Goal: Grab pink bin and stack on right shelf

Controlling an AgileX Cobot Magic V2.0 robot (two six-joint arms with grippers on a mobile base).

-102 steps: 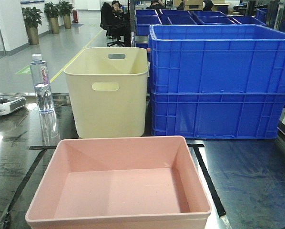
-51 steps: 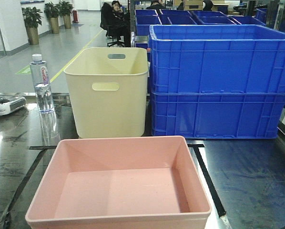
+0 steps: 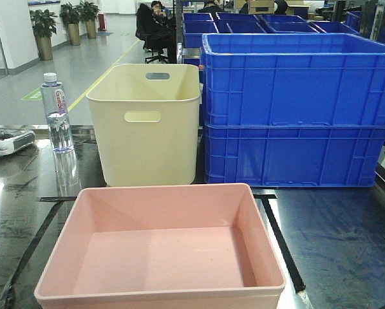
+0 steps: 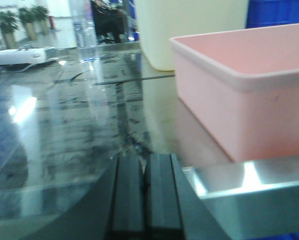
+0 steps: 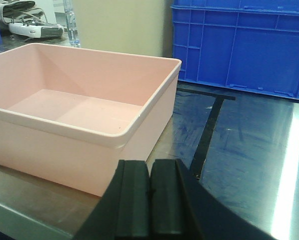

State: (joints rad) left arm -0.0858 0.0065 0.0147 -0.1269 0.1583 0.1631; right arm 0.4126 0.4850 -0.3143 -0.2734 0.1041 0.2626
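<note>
The pink bin (image 3: 160, 248) sits empty on the dark glossy steel shelf (image 3: 334, 238), inside the black tape rectangle (image 3: 279, 241), at the near edge. It also shows in the left wrist view (image 4: 244, 80) and in the right wrist view (image 5: 84, 112). My left gripper (image 4: 145, 165) is shut and empty, low over the shelf edge, to the left of the bin's near left corner. My right gripper (image 5: 150, 167) is shut and empty, just before the bin's near right corner. Neither gripper shows in the front view.
A tall cream bin (image 3: 147, 122) with handle slots stands behind the pink bin. Two stacked blue crates (image 3: 295, 109) stand at the back right. A water bottle (image 3: 56, 112) and a white controller (image 3: 9, 140) are at the back left.
</note>
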